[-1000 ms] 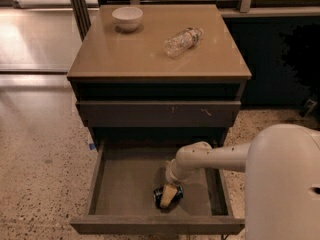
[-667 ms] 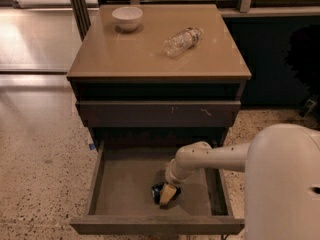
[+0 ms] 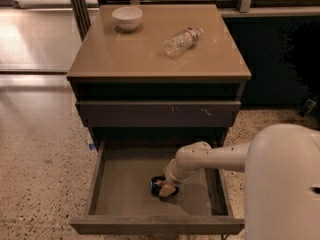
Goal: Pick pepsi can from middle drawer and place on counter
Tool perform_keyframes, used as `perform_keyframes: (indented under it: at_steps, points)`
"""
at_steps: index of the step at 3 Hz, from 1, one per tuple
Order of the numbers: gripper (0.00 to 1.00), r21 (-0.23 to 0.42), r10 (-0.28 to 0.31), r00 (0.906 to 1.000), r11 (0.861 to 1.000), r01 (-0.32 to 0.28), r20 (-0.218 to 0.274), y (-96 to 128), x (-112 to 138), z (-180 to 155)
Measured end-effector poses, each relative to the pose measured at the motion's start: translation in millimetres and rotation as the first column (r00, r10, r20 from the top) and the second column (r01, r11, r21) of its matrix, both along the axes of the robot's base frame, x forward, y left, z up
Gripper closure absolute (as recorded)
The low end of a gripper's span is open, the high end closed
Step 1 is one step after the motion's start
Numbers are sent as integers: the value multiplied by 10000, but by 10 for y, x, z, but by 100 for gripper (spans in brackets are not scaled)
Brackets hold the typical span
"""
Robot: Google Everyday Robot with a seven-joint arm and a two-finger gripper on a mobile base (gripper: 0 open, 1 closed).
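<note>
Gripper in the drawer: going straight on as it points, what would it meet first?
Probably the pepsi can, right below the gripper in the middle drawer, then the drawer's bottom; depth is unclear.

Pincer [image 3: 168,189] sat low in the middle drawer [image 3: 125,194], right over the pepsi can [image 3: 158,185], and covered most of it. Only a dark blue bit w/ a red-white patch showed at its left. Can upright or lying: couldn't tell. White arm [image 3: 215,156] hid part of the drawer's right wall. Robot's white body [image 3: 285,184] was cut off by the right & bottom edges. Water bottle [image 3: 183,41] label on the tabletop [image 3: 125,54] was too small to read. Recess [image 3: 155,91] under the tabletop was too dark to make out.
</note>
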State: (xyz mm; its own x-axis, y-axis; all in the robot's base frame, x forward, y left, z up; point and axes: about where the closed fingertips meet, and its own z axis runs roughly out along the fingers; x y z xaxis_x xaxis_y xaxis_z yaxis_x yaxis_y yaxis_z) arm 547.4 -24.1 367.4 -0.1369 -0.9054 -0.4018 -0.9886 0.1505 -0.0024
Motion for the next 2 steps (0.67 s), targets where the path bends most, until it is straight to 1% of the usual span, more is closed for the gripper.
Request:
perform_keyframes:
  at_steps: [1,2]
  points:
    - [94,0,0,10000,10000,0,0,0,0,0]
    - [100,2,9,10000,10000,-9,0,2,-3,0]
